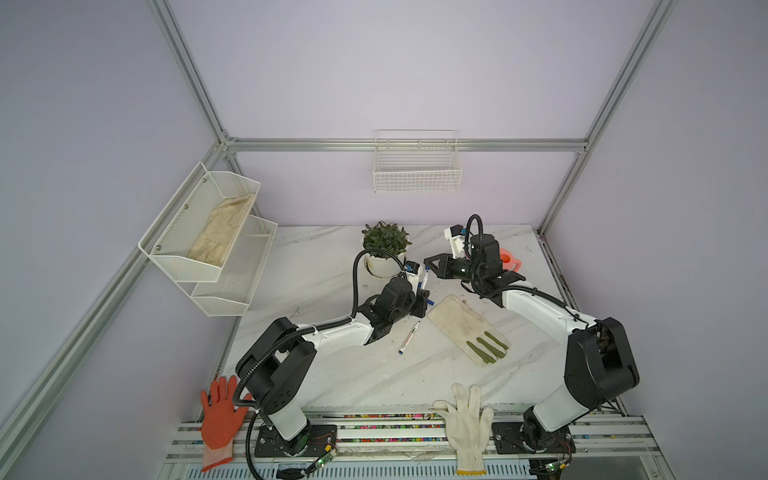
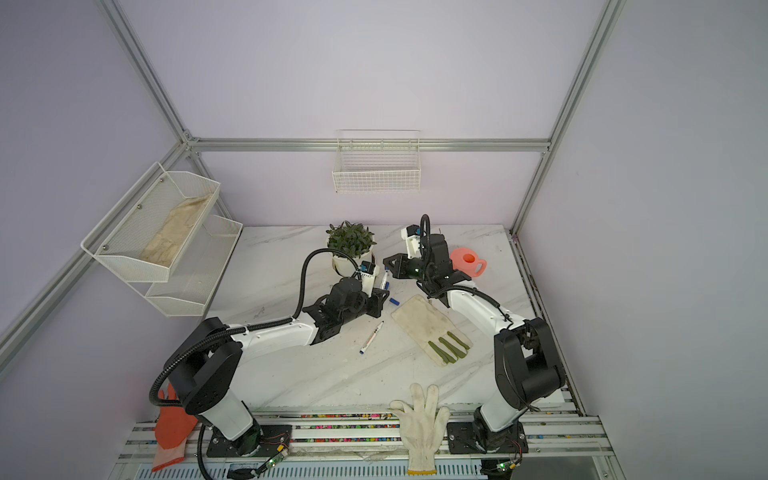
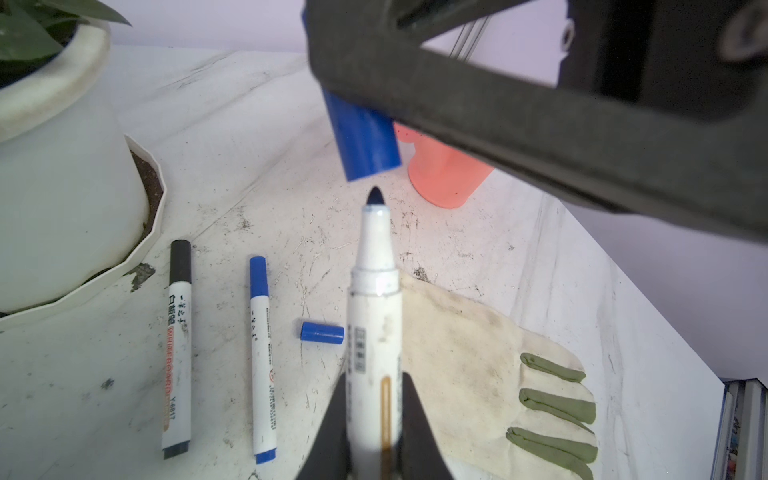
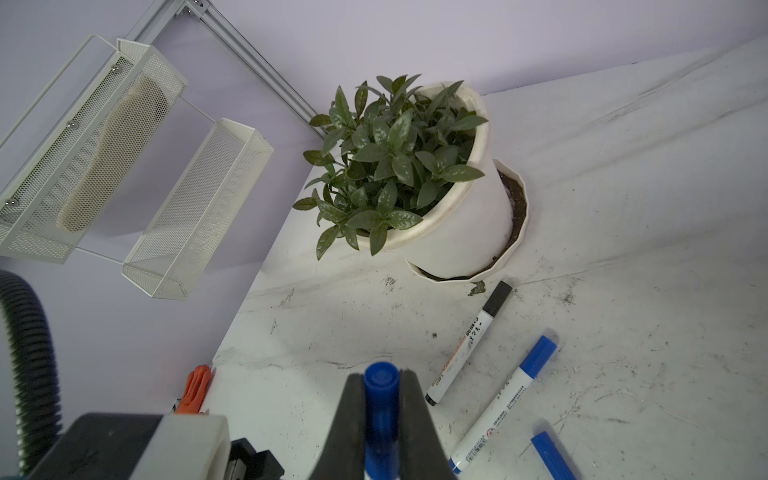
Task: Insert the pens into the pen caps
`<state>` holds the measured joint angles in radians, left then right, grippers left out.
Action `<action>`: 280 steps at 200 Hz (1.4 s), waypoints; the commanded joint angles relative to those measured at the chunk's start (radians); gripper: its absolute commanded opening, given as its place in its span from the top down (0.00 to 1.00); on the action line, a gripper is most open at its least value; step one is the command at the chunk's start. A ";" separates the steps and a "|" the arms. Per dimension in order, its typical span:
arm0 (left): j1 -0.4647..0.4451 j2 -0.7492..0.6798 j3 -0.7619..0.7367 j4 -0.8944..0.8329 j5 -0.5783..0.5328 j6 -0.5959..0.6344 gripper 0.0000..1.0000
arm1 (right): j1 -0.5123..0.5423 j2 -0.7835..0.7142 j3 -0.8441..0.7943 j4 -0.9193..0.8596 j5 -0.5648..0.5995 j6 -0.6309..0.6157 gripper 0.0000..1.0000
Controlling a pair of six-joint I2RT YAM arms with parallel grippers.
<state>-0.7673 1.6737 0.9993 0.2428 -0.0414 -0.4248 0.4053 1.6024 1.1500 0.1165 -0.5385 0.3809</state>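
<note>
The left jaws are clamped on an uncapped pen [image 3: 376,316] whose dark tip sits just short of the open mouth of the blue cap [image 3: 365,141] pinched in the right jaws, above the bench [image 3: 478,232] (a black-capped pen [image 3: 179,349], a blue-capped pen [image 3: 261,357] and a loose blue cap [image 3: 322,331] lie there).

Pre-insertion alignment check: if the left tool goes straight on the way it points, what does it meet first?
The left tool grips a pen; its tip would meet the blue cap in the right tool first, probably at the rim, since the cap looks tilted. Depth unclear.
</note>
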 commanded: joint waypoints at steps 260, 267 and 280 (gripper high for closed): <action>0.229 -0.011 0.133 0.525 0.154 -0.095 1.00 | 0.003 -0.052 0.042 -0.277 -0.407 -0.110 1.00; 0.230 -0.012 0.145 0.516 0.150 -0.065 1.00 | 0.003 -0.048 0.046 -0.307 -0.426 -0.126 1.00; 0.229 -0.018 0.159 0.512 0.132 -0.008 1.00 | 0.003 -0.039 0.060 -0.375 -0.436 -0.170 1.00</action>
<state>-0.6228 1.6737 1.0016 0.5217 0.2749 -0.4828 0.3717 1.5677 1.2358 0.0914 -0.7227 0.2943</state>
